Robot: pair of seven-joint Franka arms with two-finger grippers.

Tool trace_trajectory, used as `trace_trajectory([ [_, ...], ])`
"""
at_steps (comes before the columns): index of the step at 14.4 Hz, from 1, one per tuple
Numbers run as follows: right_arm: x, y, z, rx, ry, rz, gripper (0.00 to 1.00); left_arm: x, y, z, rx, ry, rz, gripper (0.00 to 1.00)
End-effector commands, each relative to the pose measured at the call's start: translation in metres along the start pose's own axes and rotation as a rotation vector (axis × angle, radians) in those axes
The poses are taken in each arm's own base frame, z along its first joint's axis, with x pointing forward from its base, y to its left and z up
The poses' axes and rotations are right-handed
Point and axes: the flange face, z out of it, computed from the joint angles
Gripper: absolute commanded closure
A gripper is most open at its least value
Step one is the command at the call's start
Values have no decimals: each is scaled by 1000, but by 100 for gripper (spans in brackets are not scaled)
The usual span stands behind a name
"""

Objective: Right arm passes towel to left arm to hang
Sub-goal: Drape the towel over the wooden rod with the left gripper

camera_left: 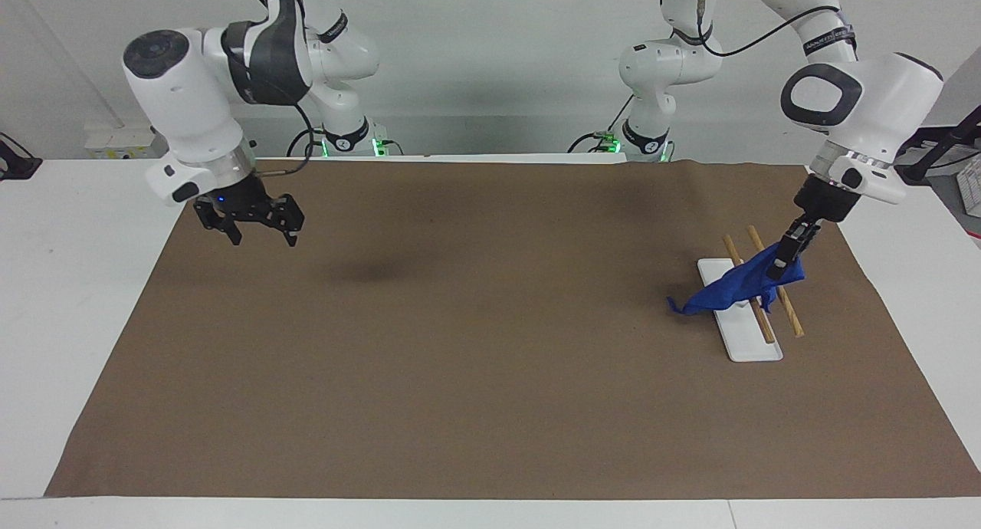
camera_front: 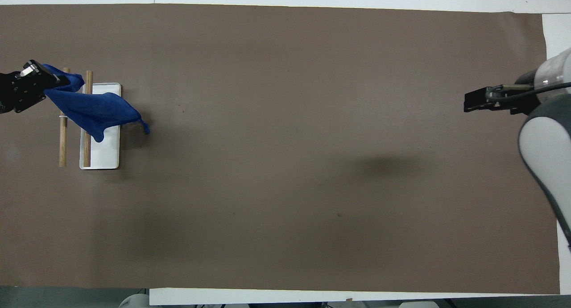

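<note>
Blue terry towel (camera_left: pixel 732 287) pinched at one corner by the left tool (camera_left: pixel 783 262), clenched on the cloth. Draped across both wooden rods (camera_left: pixel 782 308) of the small rack, trailing down over the white tray base (camera_left: pixel 747 337), with the free corner and its thin loop (camera_left: pixel 673 305) hanging just past the tray's edge toward the middle of the tabletop. Soft, nubby fabric, creased into a rough triangle; seen from overhead as a wedge (camera_front: pixel 91 111) spreading from the tool (camera_front: pixel 49 81) across the rods (camera_front: pixel 62 138) and onto the tray (camera_front: pixel 107 151).

Rack at the left arm's end of the tabletop: two slim round wooden dowels lying parallel, joined by a thin white bracket, over a flat white rectangular tray with a low rim and rounded corners. Nothing in the tray apart from the towel's hanging fold over it.

Brown paper-like sheet (camera_left: pixel 460 360) covering most of the white tabletop (camera_left: pixel 77 322), matte and smooth, slightly wavy along the edge nearest the robots.

Right tool (camera_left: pixel 260 234) released, wide black fingers spread, holding nothing, raised over the sheet's edge at the right arm's end, well apart from the towel; in the overhead view seen at the frame's edge (camera_front: pixel 479 101).

No readable writing anywhere on the towel, the rack or the tray.
</note>
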Motion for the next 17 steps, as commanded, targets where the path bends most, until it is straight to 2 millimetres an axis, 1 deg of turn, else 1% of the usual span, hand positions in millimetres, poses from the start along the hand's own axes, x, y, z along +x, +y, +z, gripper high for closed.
trace_trajectory([
  [1,-3,3,-11,-17,-46,11,1,14,8,-4,-15,51,-33,100],
  [2,-4,2,-13,-17,-47,31,1,18,7,-2,-13,57,-27,100],
  [4,-5,-6,-14,-19,-49,67,1,24,9,-7,-17,68,-12,100],
  [6,-4,-5,-19,-20,-53,58,1,31,0,-10,-14,83,-18,100],
  [8,-3,-2,-30,-20,-57,39,0,36,-2,-13,-19,111,-32,100],
  [9,-1,-4,-36,-20,-53,28,1,39,-6,-14,-18,120,-40,100],
  [11,0,-5,-36,-21,-53,25,1,46,-17,-17,-10,129,-50,100],
  [13,-2,-5,-43,-19,-38,28,1,50,-24,-15,-4,132,-57,100],
  [15,-3,-6,-43,-17,-38,30,0,57,-38,-18,7,139,-44,100],
  [17,-4,-8,-44,-17,-38,29,0,61,-47,-20,14,140,-56,100],
])
